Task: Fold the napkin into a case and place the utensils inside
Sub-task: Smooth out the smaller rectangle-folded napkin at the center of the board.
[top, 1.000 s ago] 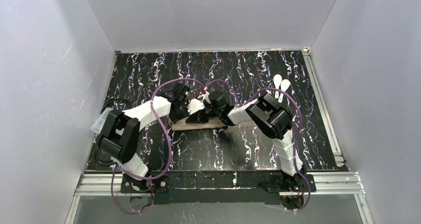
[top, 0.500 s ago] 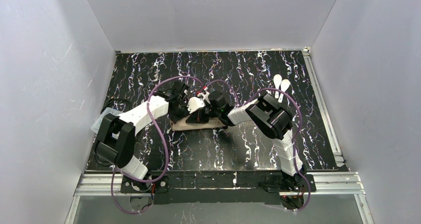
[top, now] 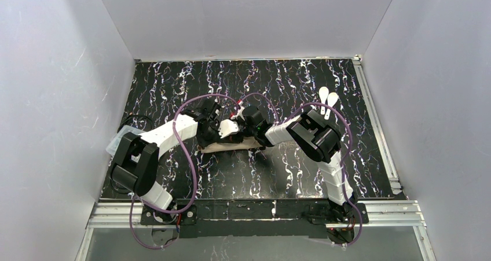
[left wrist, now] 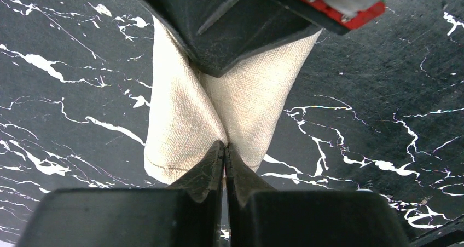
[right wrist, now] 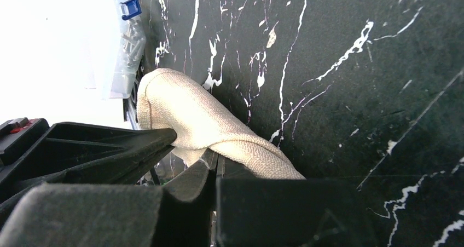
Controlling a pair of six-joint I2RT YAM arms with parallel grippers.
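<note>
The beige napkin (top: 215, 147) lies mid-table as a narrow folded strip, mostly hidden under both grippers. My left gripper (top: 230, 137) is shut on a pinched ridge of the cloth; in the left wrist view its tips (left wrist: 224, 146) meet on the napkin (left wrist: 180, 121). My right gripper (top: 245, 137) faces it from the right, also shut on the cloth. In the right wrist view its tips (right wrist: 216, 160) clamp a raised fold of the napkin (right wrist: 191, 110). The two white utensils (top: 328, 102) lie side by side at the far right, apart from both grippers.
A clear plastic compartment box (top: 118, 139) sits at the table's left edge, behind the left arm, and shows in the right wrist view as the box (right wrist: 126, 44). Purple cables loop over both arms. White walls enclose the black marbled table (top: 289, 81).
My left gripper has closed the last bit onto the napkin and drawn slightly toward the front edge. The right gripper has held still on the cloth.
</note>
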